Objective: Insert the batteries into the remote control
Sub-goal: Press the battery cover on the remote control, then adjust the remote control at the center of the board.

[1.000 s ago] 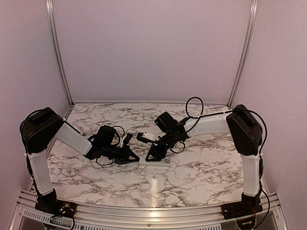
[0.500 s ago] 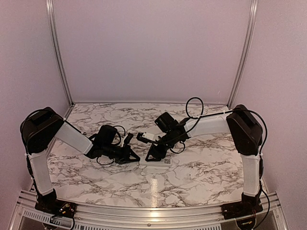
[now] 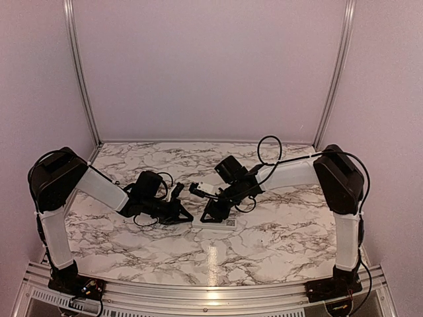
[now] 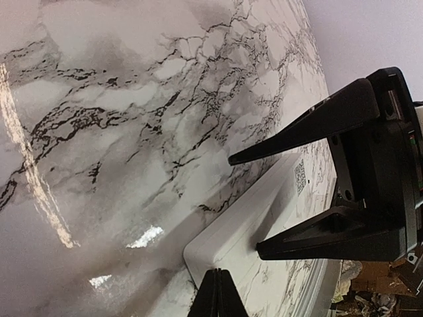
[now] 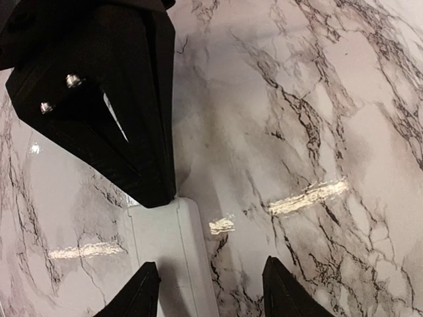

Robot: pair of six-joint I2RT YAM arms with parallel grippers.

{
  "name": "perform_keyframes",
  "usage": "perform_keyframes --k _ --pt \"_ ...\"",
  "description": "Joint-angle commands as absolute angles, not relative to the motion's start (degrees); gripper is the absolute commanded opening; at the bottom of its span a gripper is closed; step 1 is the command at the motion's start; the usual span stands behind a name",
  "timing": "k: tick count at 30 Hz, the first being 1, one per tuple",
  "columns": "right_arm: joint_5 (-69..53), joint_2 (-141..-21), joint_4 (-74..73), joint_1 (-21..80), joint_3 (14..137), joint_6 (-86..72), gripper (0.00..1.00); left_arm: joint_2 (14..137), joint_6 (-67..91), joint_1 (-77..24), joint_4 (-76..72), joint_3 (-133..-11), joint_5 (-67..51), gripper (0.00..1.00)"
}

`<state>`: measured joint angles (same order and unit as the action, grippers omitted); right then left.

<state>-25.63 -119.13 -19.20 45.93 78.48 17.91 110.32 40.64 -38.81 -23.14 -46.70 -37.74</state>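
Remote control (image 5: 168,254), slim white rectangular plastic, lies flat on the grey-veined marble table (image 5: 317,99). Left gripper (image 4: 215,272) is pressed together, its tip at the remote's end. Right gripper (image 5: 211,263) holds its 2 fingers (image 5: 142,294) apart just above it, unclamped.

Flat on the table (image 3: 277,244), near its centre: remote control (image 3: 221,223) — at its left end, left gripper (image 3: 190,218); just over its left half, right gripper (image 3: 210,217), in from the right.

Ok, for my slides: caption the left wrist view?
Shut left gripper at the remote control, right gripper open over it.
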Motion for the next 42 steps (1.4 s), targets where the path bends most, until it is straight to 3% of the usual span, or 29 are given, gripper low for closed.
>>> perform_keyframes --k 1,9,18,29,42 --pt "-19.96 -120.34 -24.67 44.96 75.32 17.84 0.53 110.85 39.03 -41.94 -21.35 -47.81 -35.9 0.01" --pt "-24.01 -112.73 -19.96 42.49 75.67 14.95 0.59 105.51 38.4 -39.33 -19.34 -48.69 -36.11 0.06" --pt "-26.45 -105.13 -19.87 40.95 75.08 11.42 0.64 100.22 34.51 -36.14 -15.39 -48.98 -33.15 0.26" --pt "-32.15 -97.2 -20.39 42.25 61.58 8.84 0.64 102.58 27.05 -36.12 -12.65 -53.63 -34.44 0.45" --pt "-33.33 -100.13 -15.71 43.34 53.46 5.55 0.57 109.94 29.18 -36.45 -13.57 -56.41 -34.72 0.39"
